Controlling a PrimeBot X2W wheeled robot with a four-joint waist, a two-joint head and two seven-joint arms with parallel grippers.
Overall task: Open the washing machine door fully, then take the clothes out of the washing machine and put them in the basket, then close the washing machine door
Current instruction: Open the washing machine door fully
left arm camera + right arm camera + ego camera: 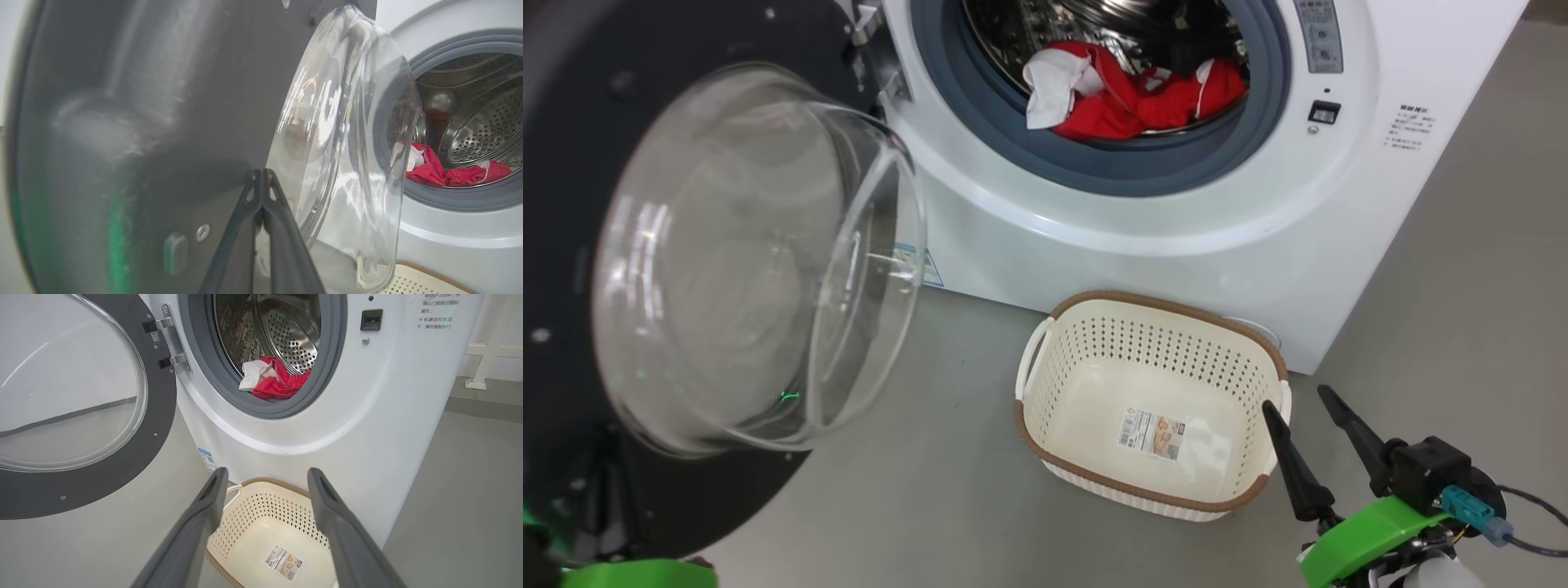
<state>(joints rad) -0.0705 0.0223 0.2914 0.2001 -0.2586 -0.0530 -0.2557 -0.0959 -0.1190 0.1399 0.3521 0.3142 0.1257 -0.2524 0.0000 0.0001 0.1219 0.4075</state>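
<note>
Step in hand: open fully. washing machine door [752,261] stands wide at left of head frame; likely near end of swing. left gripper [261,173] fingers together, tips at door's dark inner face, contact unclear. Advice: push on black rim, follow hinge arc, keep off glass bowl. right gripper [1295,400] fingers apart, empty, lower right beside basket [1160,304]. clothes [1143,98] in drum, top centre.
</note>
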